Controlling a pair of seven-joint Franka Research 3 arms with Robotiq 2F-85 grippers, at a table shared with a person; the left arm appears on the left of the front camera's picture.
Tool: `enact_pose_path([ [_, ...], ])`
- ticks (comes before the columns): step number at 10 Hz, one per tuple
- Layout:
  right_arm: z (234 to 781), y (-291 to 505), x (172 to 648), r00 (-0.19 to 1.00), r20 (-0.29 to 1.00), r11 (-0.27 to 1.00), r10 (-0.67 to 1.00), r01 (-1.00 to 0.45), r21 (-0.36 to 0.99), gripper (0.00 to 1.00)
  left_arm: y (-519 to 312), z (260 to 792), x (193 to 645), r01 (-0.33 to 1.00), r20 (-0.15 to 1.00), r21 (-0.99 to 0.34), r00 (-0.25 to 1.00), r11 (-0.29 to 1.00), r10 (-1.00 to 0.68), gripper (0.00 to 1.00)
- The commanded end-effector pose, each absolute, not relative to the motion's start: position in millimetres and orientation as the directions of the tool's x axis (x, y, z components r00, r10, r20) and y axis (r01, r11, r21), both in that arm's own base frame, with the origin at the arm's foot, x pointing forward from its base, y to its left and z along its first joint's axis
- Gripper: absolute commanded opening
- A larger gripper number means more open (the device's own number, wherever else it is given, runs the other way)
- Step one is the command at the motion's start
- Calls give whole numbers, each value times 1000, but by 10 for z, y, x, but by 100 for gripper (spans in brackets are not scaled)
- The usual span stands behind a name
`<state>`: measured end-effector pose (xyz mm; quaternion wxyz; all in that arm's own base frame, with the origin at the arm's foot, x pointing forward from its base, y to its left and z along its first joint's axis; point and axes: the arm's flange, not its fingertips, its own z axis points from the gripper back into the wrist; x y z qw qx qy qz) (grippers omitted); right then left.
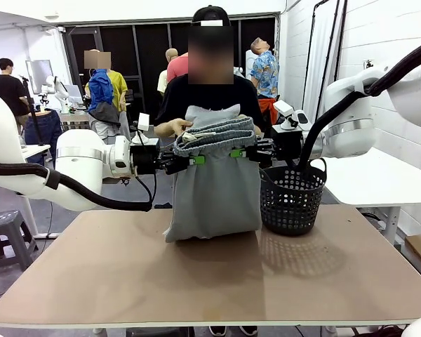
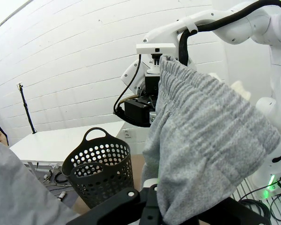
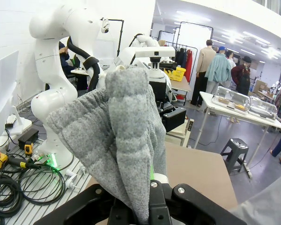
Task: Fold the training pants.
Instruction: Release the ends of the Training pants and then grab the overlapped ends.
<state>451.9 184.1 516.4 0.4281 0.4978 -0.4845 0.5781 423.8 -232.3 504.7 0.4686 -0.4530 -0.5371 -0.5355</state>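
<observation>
While the training pants [image 1: 214, 189] hung upright over the table [image 1: 196, 281], lower edge resting on its far middle, left fingers [image 1: 197, 160] and right fingers [image 1: 235, 152] were each clamped tight on the gathered waistband, one at either side. Likely reason: to hang the cloth straight before laying it down for a fold. Person's hand [image 1: 174, 127] held the cloth behind the waistband, seemingly steadying it. Black basket [image 1: 292, 200] stood just right of the pants.

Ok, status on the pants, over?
Both jaws shut on training pants waistband. Pants hang between arms, hem at table. Basket close beside, person's hand on cloth behind waistband.
</observation>
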Motion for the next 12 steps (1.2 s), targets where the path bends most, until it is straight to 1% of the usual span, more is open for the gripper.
enact_pose_path([
  [1,5165,1848,4501,-143,990,-167,8,-976,-140,0,-2327,5067,4227,988,988,154,-153,15,-13,0],
  [12,5165,1848,4501,-143,990,-167,8,-976,-140,0,-2327,5067,4227,988,988,154,-153,15,-13,0],
])
